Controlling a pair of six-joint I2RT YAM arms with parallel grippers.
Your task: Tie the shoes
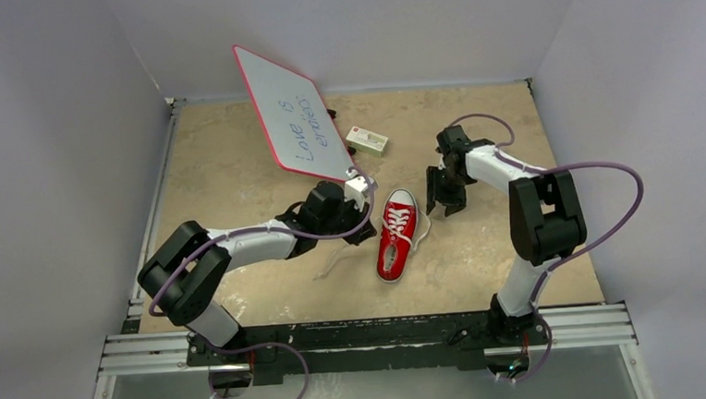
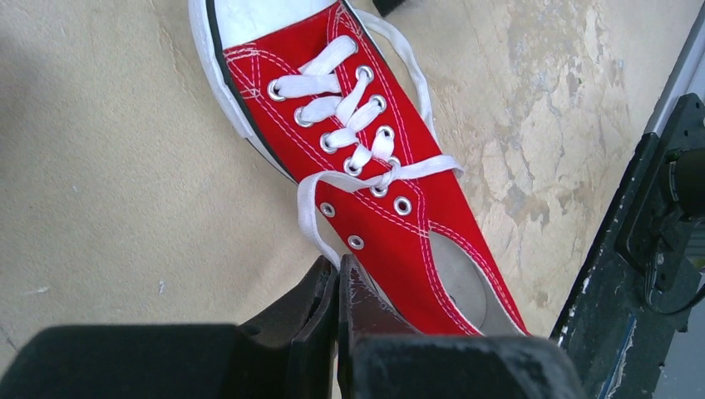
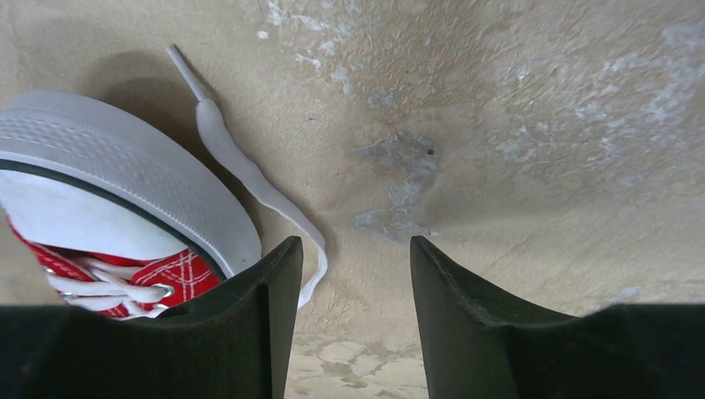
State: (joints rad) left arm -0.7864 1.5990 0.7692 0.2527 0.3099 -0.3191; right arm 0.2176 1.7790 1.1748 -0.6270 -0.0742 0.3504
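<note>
Left gripper (image 2: 338, 278): clenched, fingers pressed together on a lace (image 2: 309, 218). This lace leaves the crossing at the upper eyelets, loops out over the tabletop (image 3: 515, 150) and runs in between the fingertips. The gripper sits just beside the sneaker (image 2: 416, 241), at its left flank about mid-length.

Right gripper (image 3: 349, 307): released, fingers spread wide with bare tabletop between them. It hangs low off the right side of the toe cap, close to the sneaker but apart from it.

We note the sneaker flat on its sole near the middle of the tabletop, between the two grippers, with its toe pointing away from the arm bases. It is laced through most eyelets, and the top pairs stand open.

The second lace (image 3: 249, 176) lies loose on the tabletop along the toe. Its lower bend ends just beside one finger of the right gripper. We cannot tell whether they touch.

Farther back we see a red-edged whiteboard (image 1: 291, 120), tilted, and a small white box (image 1: 366, 141).
</note>
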